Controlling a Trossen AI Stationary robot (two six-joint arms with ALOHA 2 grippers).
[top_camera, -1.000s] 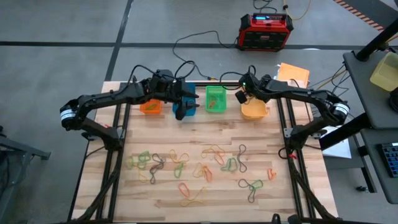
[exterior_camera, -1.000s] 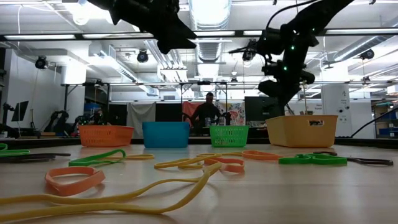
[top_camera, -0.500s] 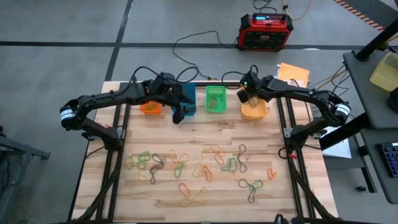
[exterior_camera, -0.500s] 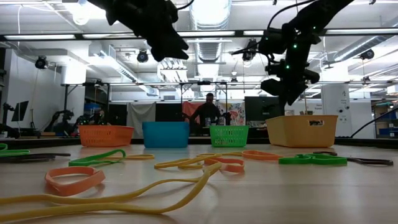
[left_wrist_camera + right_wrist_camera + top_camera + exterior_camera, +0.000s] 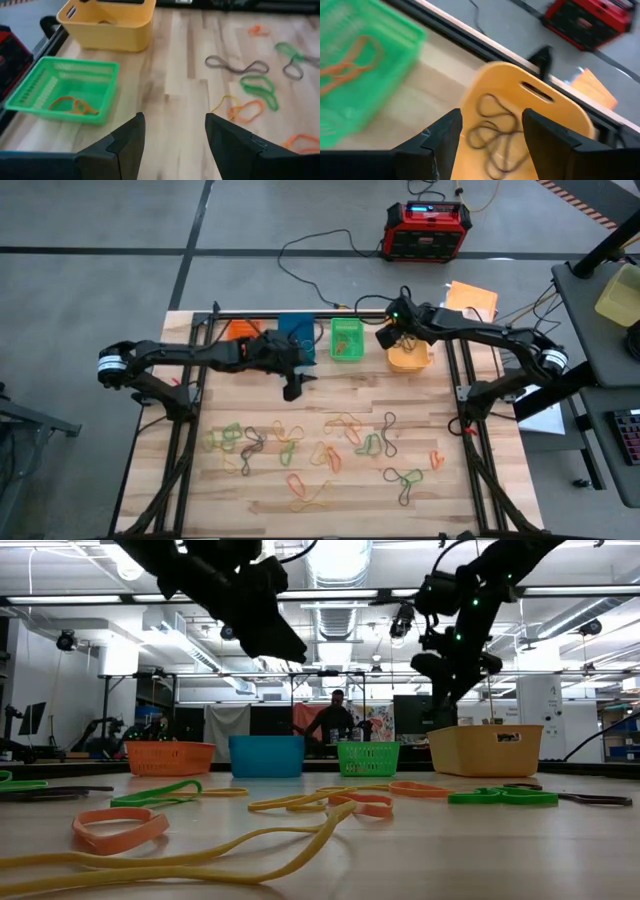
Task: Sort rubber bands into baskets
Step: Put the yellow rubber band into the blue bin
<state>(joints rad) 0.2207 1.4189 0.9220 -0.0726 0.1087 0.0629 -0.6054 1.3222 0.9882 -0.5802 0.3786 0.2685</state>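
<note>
The left end effector (image 5: 296, 387) hung with its fingers apart and nothing between them, over bare wood just in front of the blue basket (image 5: 296, 332). In the left wrist view the green basket (image 5: 60, 90) lay just beyond the fingers with orange rubber bands (image 5: 72, 105) in it, and the yellow-orange basket (image 5: 107, 22) stood farther on.

The right end effector (image 5: 387, 337) was poised above the left edge of the yellow-orange basket (image 5: 410, 358), fingers likewise spread and empty. Its wrist view looked down into that basket (image 5: 570, 115), where black rubber bands (image 5: 492, 127) lay tangled on the bottom.

The orange basket (image 5: 240, 332) sat at the left end of the row along the far edge of the surface (image 5: 480, 480). Most rubber bands (image 5: 300, 445), green, orange, yellow and black, were scattered loose across the near half of the surface, well apart from the baskets.

A red-and-black box (image 5: 428, 228) stood on the floor beyond.
</note>
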